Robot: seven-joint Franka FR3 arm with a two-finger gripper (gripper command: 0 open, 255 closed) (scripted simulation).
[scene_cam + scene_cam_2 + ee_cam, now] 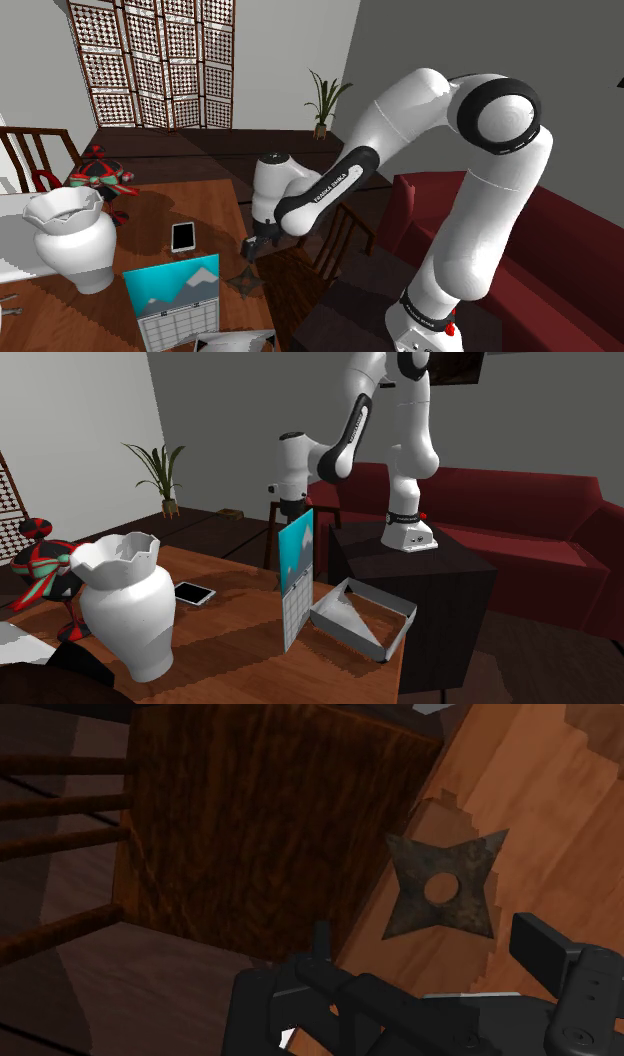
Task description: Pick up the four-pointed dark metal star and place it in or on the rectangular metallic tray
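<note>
1. Dark, rust-mottled metal: the four-pointed star (440, 887) lies flat on the wooden table (150, 215) close to its edge. It shows right of centre in the wrist view and at bottom centre in the shoulder view.
2. My gripper (252, 250) hangs just above it, fingers spread and touching nothing, wide enough, I judge, to straddle the star.
3. The tray (348, 635) sits lower right of centre in the second exterior view, just beside the standing calendar (297, 577), so I expect to lift well clear before carrying.
</note>
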